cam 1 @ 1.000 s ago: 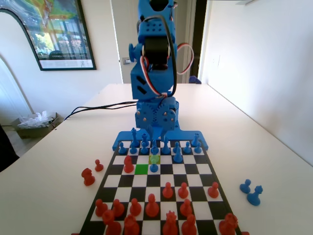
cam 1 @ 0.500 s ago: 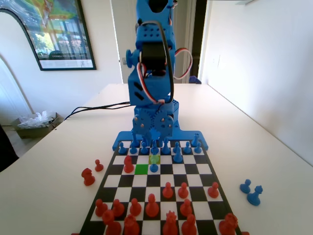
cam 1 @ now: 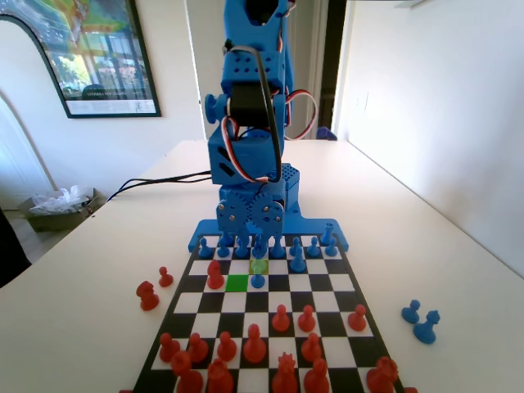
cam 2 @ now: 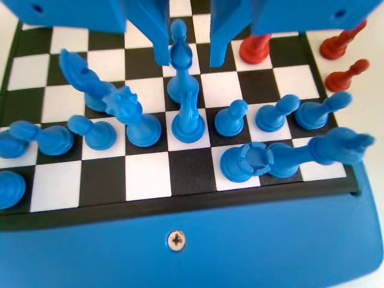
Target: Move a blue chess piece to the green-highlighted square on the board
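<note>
White table in a bright room, framed poster on the left wall in the fixed view. Nearest that camera we see red pieces, then the board [cam 1: 323, 282], then the green-highlighted square [cam 1: 237, 282] with the blue chess piece [cam 1: 258, 281] standing just right of it, one square over, in front of a paler yellow-green square [cam 1: 259, 266]. Beyond sits the blue back row, and the blue arm rises at the far end, folded tall, its lower end hanging above that row. In the wrist view the gripper [cam 2: 187, 51] has its jaws nearly shut, holding nothing, and a pawn's round head [cam 2: 178, 29] shows in the gap between them. We judge the step is the reach: lower straight, keep the jaws narrow past the tall neighbours, close low on the pawn's stem, lift clear before sliding sideways to green.
</note>
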You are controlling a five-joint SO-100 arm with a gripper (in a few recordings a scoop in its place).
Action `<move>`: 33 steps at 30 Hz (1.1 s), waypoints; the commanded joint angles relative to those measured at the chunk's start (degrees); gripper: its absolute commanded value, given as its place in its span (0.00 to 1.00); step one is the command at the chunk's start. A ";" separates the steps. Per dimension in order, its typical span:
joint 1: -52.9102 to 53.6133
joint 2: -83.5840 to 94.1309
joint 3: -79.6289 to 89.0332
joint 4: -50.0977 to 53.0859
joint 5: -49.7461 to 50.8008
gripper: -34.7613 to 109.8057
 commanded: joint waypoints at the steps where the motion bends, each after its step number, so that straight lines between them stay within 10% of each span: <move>1: 0.00 0.79 -2.29 -0.53 -0.88 0.31; 33: -0.70 -0.79 3.52 -6.33 -2.99 0.30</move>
